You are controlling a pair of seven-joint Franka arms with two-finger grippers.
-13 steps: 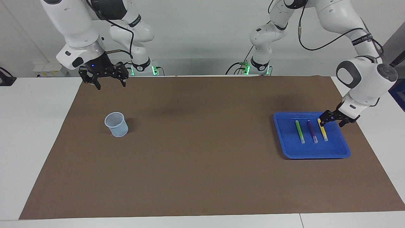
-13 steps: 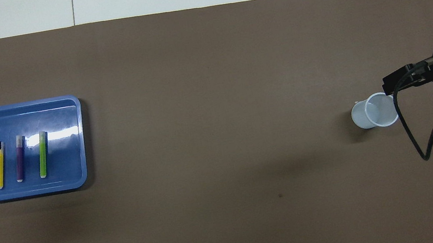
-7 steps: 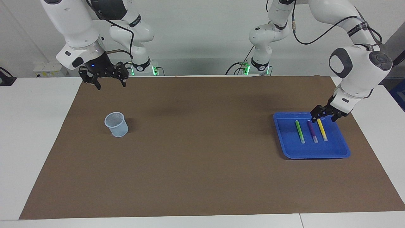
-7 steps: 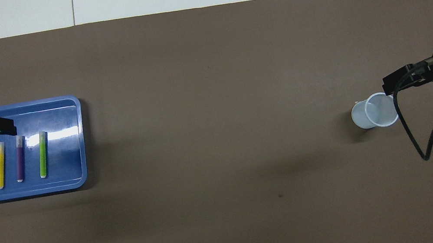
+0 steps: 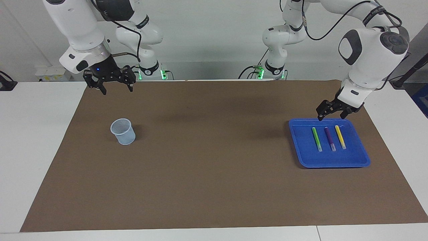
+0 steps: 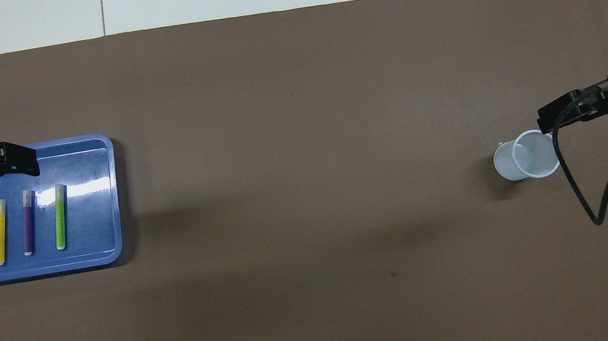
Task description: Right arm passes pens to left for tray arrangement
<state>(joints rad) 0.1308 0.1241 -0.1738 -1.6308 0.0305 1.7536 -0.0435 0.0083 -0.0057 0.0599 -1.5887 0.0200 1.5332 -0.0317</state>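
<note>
Three pens lie side by side in the tray (image 5: 362, 160), which sits at my left arm's end of the table: the green pen (image 5: 316, 138), the purple pen (image 5: 329, 138) and the yellow pen (image 5: 340, 136), roughly parallel, none touching another, with the green one toward the table's middle and the yellow one toward the table's edge. As I judge it, the arranging is done; I see no pen anywhere else on the brown mat (image 5: 214, 174).

My left gripper (image 5: 331, 112) hangs in the air over the tray's side farther from my bases, its fingers apart and holding nothing, clear of the pens. My right gripper (image 5: 114, 87) hangs over the mat at my right arm's end, also spread and empty, and that arm waits.

The pale cup (image 5: 123, 131) stands upright on the mat near my right gripper, nearer to my bases than it, well apart from the tray. In the overhead view its inside looks empty, so I reckon nothing is left for me to pass across.

What remains, as far as I can tell, is only to bring my left arm away from the tray without brushing the rim or nudging the row.
</note>
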